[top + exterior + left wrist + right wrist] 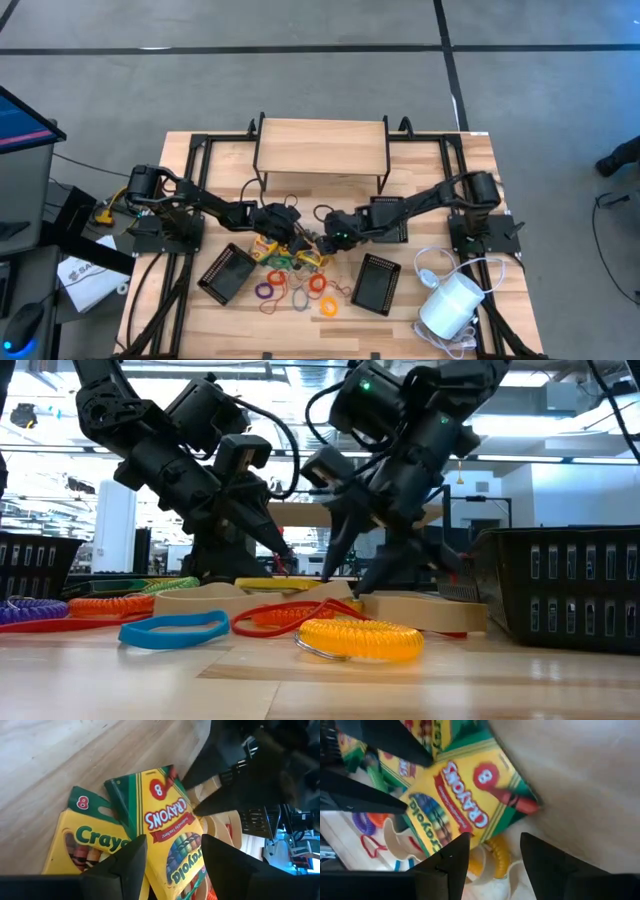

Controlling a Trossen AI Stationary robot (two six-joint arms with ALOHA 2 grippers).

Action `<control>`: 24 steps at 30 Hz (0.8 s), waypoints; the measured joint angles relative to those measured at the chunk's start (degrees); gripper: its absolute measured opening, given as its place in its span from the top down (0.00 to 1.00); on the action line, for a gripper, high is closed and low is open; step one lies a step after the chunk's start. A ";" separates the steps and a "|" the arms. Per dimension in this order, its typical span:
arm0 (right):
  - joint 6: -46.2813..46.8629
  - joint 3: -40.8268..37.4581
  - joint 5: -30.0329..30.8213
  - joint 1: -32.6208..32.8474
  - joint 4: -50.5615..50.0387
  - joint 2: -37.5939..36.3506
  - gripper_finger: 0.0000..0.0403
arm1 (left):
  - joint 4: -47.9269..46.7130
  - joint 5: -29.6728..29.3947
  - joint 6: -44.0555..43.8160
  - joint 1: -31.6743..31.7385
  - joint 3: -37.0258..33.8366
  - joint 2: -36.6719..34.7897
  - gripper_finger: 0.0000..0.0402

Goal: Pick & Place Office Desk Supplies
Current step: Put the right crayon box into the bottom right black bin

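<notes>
At least three yellow-and-green crayon boxes (266,247) lie at the table's middle. One crayon box (165,820) lies slanted, its side over another box (85,845). My left gripper (173,841) is open, low over the near end of the upper box, one finger along each long side. My right gripper (492,840) is open above that box's far end (500,790), fingers pointing steeply down, nothing between them. Coloured elastic loops (295,285) lie spread on the wood in front of the boxes. My left gripper has a finger (131,862) beside each long edge of the upper crayon box at its near end (175,865), slanting down from the table's left. Whether the fingers touch the box I cannot tell. The box rests on another box and the table.
Two black mesh trays (228,272) (377,283) flank the loops near the front edge. A white cylinder (450,303) with a cord lies at the front right. A wooden shelf (320,148) stands at the back. A yellow coiled loop (360,638) and a blue loop (175,628) lie nearest the front.
</notes>
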 joint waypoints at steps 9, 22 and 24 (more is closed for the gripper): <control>1.14 0.07 -0.96 0.54 2.95 1.33 0.57 | -0.54 0.20 -0.02 0.00 0.00 0.00 0.54; 0.68 0.02 0.28 -2.36 6.82 1.35 0.57 | -0.05 0.20 -0.10 0.01 0.00 0.00 0.54; 0.31 0.02 0.34 -2.70 7.41 1.35 0.57 | -0.05 0.18 -0.07 0.01 0.00 0.00 0.54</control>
